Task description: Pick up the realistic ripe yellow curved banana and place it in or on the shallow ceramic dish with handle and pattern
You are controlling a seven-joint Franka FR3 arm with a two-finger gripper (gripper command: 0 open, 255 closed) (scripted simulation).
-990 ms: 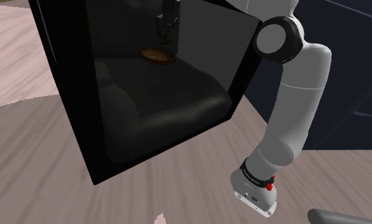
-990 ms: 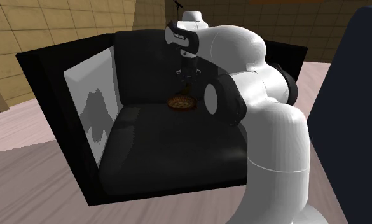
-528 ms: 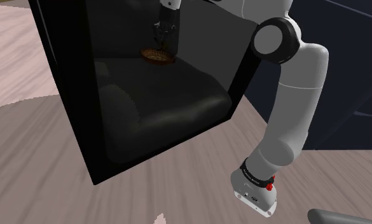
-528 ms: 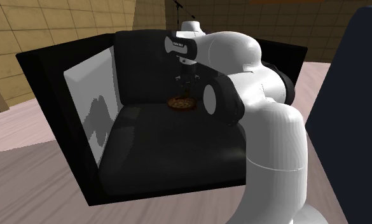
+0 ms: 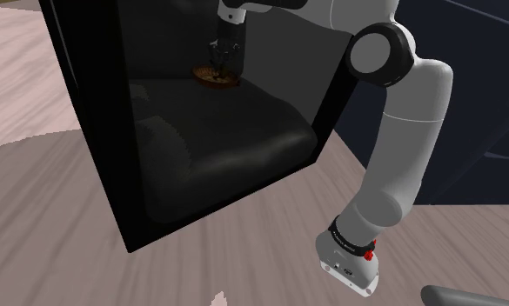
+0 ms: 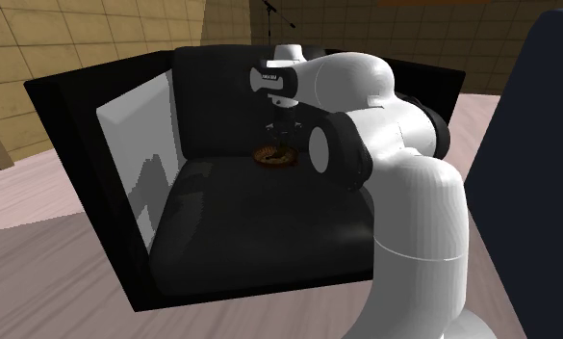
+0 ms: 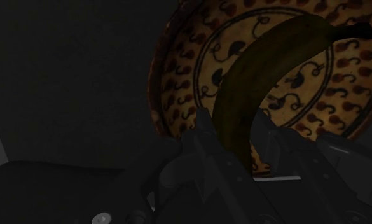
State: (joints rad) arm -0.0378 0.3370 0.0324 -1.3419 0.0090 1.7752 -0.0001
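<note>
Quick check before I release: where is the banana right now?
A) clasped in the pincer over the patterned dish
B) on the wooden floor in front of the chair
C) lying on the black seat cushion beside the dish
A: in the wrist view the dull yellow curved banana is clasped between the fingers of the black pincer, with the shallow round brown-patterned dish directly behind it.

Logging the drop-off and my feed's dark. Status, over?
Gripper shut on banana. Banana hangs over patterned dish on black armchair seat; touchdown not clear. Nothing seen between them.
</note>
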